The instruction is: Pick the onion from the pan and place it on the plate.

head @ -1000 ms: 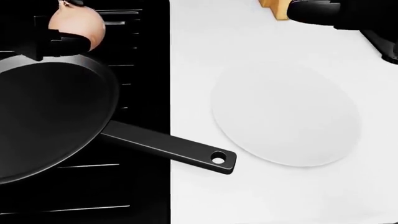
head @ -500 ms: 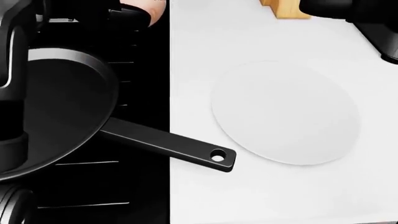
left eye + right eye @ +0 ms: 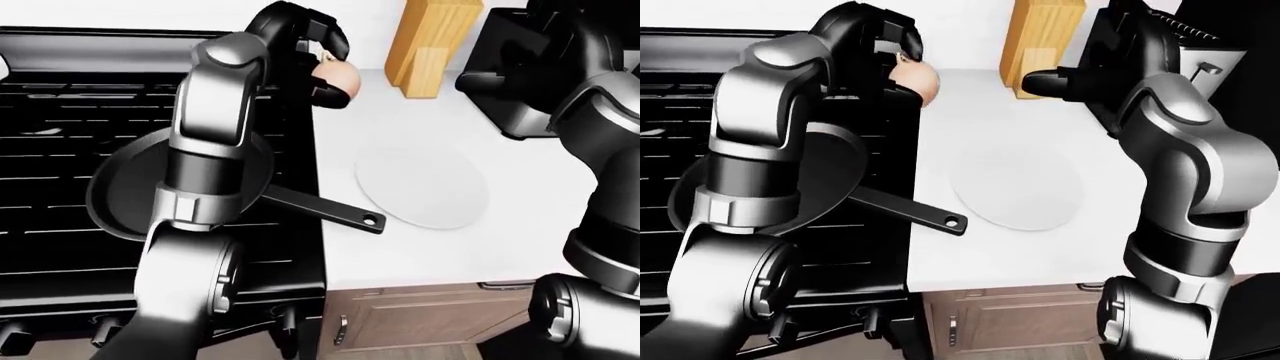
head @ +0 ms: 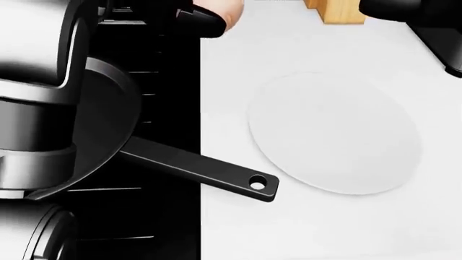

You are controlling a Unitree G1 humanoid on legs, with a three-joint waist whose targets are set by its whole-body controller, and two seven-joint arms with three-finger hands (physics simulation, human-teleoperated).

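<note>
The pinkish onion point(image 3: 340, 76) is in the air, with my left hand point(image 3: 326, 66) shut on it over the border between the black stove and the white counter. Only its lower edge shows at the top of the head view point(image 4: 228, 11). The black pan point(image 3: 118, 196) sits on the stove with nothing visible in it, partly hidden by my left arm; its handle point(image 4: 209, 170) reaches onto the counter. The white plate point(image 4: 336, 132) lies flat and bare to the right of the handle. My right hand point(image 3: 1045, 82) hovers by the knife block, fingers stretched, holding nothing.
A wooden knife block point(image 3: 432, 45) stands at the top of the counter point(image 3: 420, 255), and a black appliance point(image 3: 515, 105) is to its right. The stove point(image 3: 60, 112) fills the left. My left forearm point(image 4: 36, 81) blocks the head view's left side.
My left hand has carried the onion to the right, from above the pan's top rim to the stove-counter border. The left arm now covers much of the pan.
</note>
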